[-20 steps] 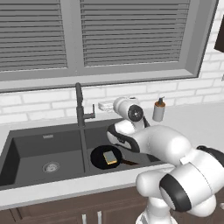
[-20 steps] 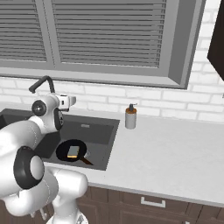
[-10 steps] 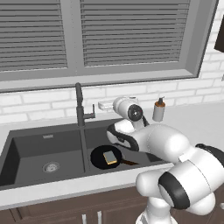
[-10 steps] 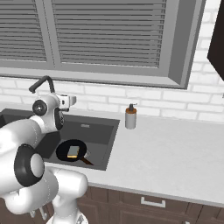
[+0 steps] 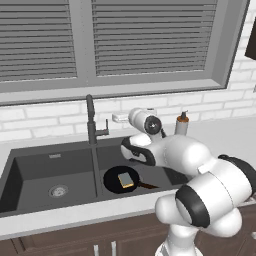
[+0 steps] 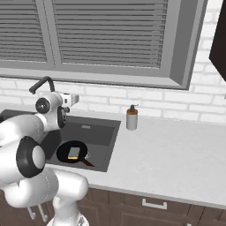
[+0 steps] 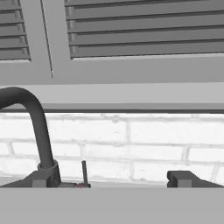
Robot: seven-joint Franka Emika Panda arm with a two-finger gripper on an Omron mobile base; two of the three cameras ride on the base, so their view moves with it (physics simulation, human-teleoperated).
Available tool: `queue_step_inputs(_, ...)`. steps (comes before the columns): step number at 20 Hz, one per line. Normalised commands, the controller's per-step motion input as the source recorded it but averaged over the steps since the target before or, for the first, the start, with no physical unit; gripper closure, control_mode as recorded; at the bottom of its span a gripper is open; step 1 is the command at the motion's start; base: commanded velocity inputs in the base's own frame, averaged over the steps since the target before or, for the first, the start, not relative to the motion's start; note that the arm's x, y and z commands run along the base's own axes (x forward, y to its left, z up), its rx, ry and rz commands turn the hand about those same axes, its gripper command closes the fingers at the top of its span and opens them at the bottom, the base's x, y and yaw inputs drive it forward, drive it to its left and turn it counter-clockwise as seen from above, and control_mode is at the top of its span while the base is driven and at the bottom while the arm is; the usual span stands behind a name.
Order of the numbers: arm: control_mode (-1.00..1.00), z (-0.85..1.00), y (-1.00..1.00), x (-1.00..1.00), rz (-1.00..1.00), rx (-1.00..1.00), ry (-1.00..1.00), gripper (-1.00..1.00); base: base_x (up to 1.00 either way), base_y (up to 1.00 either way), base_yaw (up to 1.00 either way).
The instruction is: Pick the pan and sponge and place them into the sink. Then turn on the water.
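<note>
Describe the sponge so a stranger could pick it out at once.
Start at the dark grey sink under the window and go to its right basin. A black pan lies there, and the sponge sits inside it: a small yellow block, the only bright thing in the basin.
</note>
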Motion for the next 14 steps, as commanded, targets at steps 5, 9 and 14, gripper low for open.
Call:
queue_step_inputs(5, -1.0, -0.02, 0.0, 0.09, -0.01, 0.0, -0.03, -1.0, 0.0, 0.0, 0.0)
queue_step_inputs(9, -1.0, -0.03, 0.0, 0.06, 0.0, 0.0, -0.03, -1.0, 0.0, 0.0, 0.0)
queue_step_inputs(14, -1.0, -0.11, 0.0, 0.0, 0.0, 0.0, -0.03, -1.0, 0.0, 0.0, 0.0)
